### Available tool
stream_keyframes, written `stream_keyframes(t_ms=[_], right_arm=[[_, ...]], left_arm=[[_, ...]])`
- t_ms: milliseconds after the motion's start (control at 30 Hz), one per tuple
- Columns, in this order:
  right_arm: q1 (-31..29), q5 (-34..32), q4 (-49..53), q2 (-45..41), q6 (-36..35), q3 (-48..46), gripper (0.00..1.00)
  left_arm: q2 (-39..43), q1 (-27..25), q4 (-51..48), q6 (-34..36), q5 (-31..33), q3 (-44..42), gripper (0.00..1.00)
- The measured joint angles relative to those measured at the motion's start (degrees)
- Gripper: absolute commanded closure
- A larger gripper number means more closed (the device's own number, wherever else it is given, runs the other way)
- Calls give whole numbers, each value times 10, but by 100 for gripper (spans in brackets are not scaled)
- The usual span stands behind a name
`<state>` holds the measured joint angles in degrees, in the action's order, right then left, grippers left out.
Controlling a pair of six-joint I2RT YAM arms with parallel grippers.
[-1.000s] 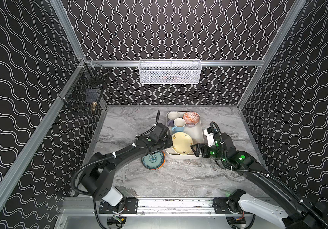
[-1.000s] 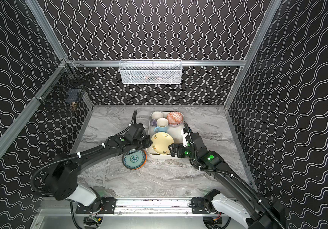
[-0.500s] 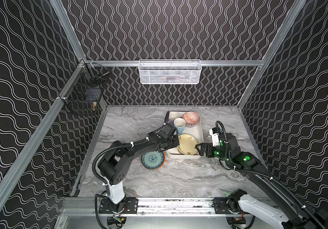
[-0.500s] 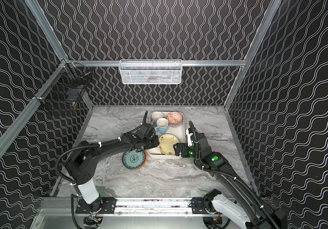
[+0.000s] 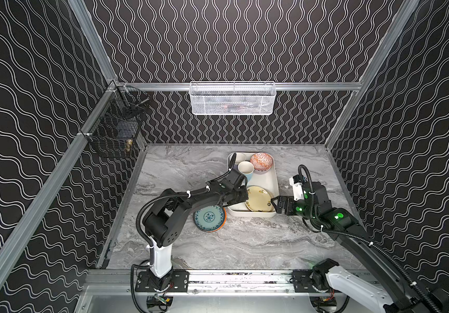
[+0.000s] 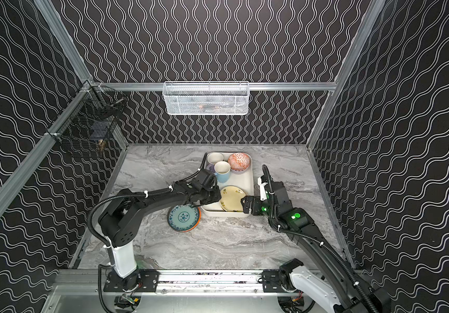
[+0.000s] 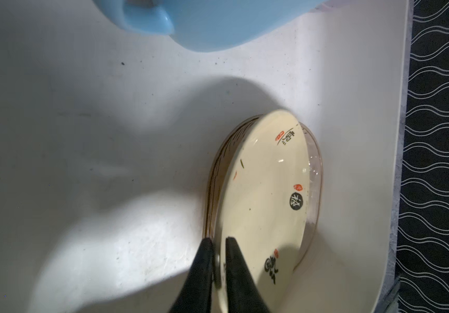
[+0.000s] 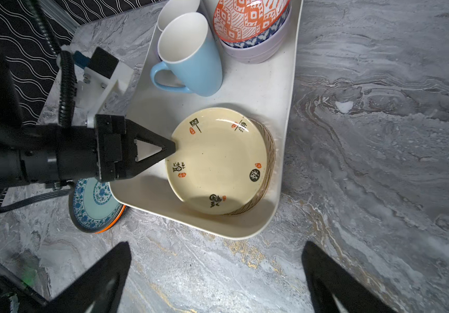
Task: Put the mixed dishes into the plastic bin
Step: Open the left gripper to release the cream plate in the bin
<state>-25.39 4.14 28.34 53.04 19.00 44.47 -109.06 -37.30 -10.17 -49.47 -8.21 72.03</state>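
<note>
The cream plastic bin (image 5: 253, 214) (image 6: 226, 214) (image 8: 285, 130) holds a light-blue mug (image 5: 246, 169) (image 8: 190, 54), a lilac mug (image 6: 215, 158), and an orange-patterned bowl (image 5: 261, 161) nested in a lavender bowl (image 8: 255, 51). A pale yellow plate (image 5: 258, 199) (image 7: 266, 189) (image 8: 217, 162) lies tilted on a mustard plate (image 8: 270, 162) in the bin's near end. My left gripper (image 5: 246, 201) (image 7: 219, 239) straddles the yellow plate's rim, its jaws slightly apart with a thin gap showing. The right gripper (image 5: 275, 204) (image 8: 216, 244) hangs wide open and empty, just outside the bin's near right corner.
A blue-patterned plate (image 5: 208, 218) (image 8: 96, 200) sits on an orange plate on the marble table, touching the bin's near left corner under my left arm. A white mesh basket (image 5: 232, 99) hangs on the back wall. A black wire basket (image 5: 114, 130) hangs at the left.
My left gripper has carried the pale yellow plate right and down onto the mustard plate, and its jaws have eased apart. The right gripper has backed slightly right, still open.
</note>
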Motion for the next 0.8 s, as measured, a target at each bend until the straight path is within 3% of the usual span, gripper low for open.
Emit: stream_keyframes(t_ms=[67,133,400,600,800], right_arm=[[0,7,0,4,-1,0,0],[7,16,0,7,-2,0,1],[21,13,0,8,-2,0,0],[23,13,0,10,-2,0,1],[26,15,0,11,-2,0,0]], left_arm=[[-5,-2,-5,2,-1,10,73],[-10,-3,-10,5,-1,20,59],[-23,-6,-28,16,1,33,59],[-16,-6,-40,17,18,34,68],[-23,-7,-42,23,22,37,85]])
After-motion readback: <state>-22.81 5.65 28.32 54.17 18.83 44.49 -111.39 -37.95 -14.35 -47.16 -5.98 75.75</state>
